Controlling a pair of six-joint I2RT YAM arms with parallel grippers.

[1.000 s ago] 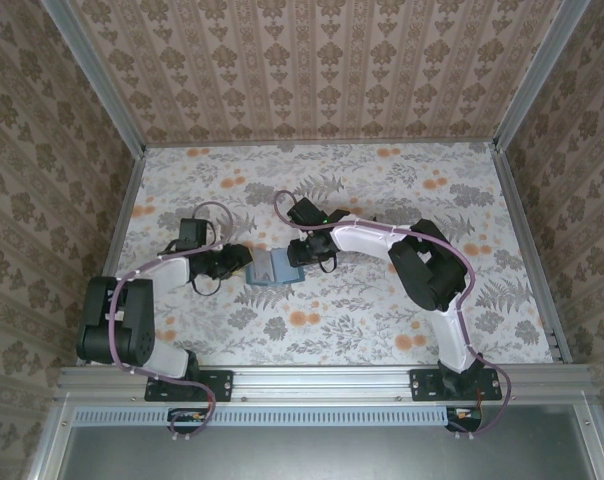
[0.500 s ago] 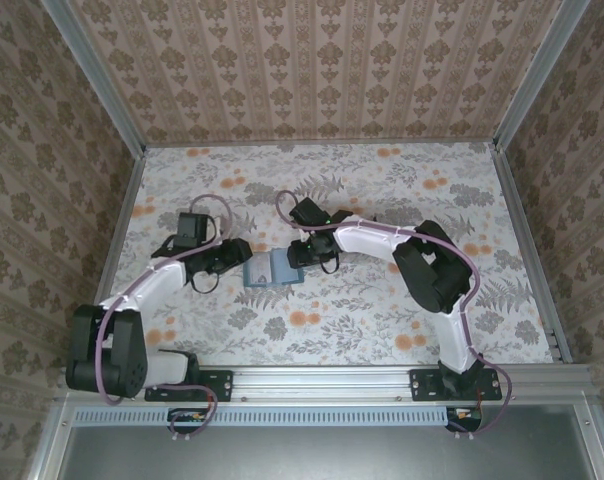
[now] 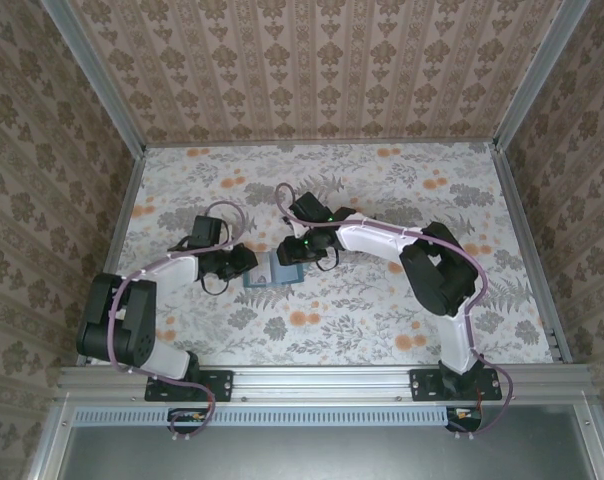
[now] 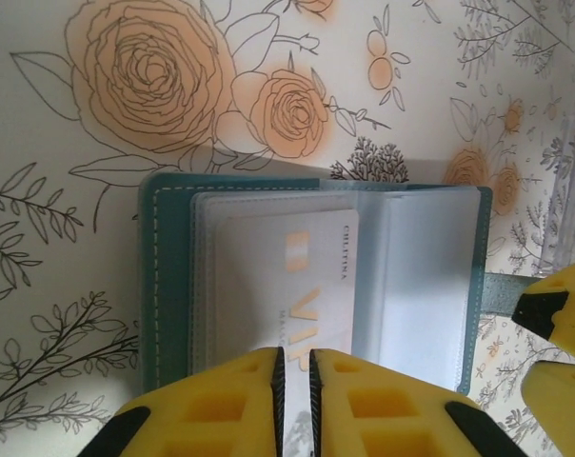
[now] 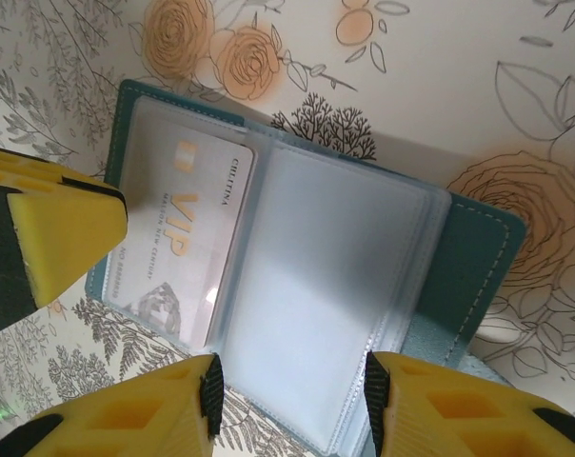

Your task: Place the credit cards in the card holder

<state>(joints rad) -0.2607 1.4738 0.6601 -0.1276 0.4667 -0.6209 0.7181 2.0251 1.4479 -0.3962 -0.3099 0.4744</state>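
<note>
Table: we see floral cloth fenced by metal rails at both sides, with papered walls behind. Bare cloth runs wide toward the far edge and to either side of the centre.
Right arm: elbow out to the right, forearm stretched left toward mid-table.
Left arm: folded low, forearm stretched right, so the two wrists sit close together.
Card holder: teal, open flat like a book at mid-table between our two wrists, clear sleeves facing up.
Card: pale with gold VIP lettering, on the panel at the left arm's side. We cannot tell if it is fully tucked in.
Left gripper: jaws clenched to a thin slit, tips over the card's near edge. We cannot tell if they touch it.
Right gripper: jaws about half open over the other panel's sleeve, released.
Views: the top view gives us the room around the holder, and the wrist views give us the lettering and stitching.
</note>
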